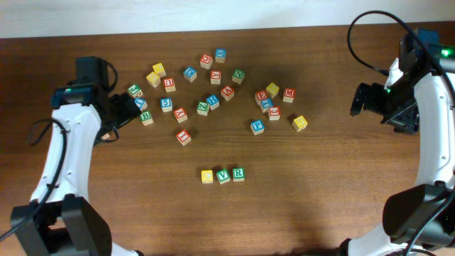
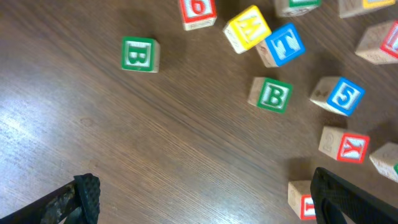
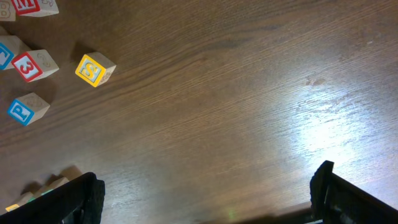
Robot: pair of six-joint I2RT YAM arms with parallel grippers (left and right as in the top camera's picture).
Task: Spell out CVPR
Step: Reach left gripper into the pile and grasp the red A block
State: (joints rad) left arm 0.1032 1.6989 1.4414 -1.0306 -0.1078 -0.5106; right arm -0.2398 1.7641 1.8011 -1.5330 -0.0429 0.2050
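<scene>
A short row of three blocks lies at the table's front middle: a yellow block (image 1: 207,176), a V block (image 1: 223,176) and a green R block (image 1: 238,173). A blue P block (image 1: 257,126) lies loose above the row, and shows in the right wrist view (image 3: 28,109). My left gripper (image 1: 126,110) is open and empty at the left edge of the block scatter, over bare wood (image 2: 205,199). My right gripper (image 1: 362,99) is open and empty at the far right, over bare table (image 3: 205,193).
Many loose letter blocks are scattered across the back middle. Near the left gripper are two green B blocks (image 2: 140,54) (image 2: 272,95), a blue 5 (image 2: 339,95), a red Y (image 2: 344,147) and a red block (image 2: 301,199) beside the right finger. A yellow block (image 3: 94,70) and a red 3 (image 3: 34,65) lie near P.
</scene>
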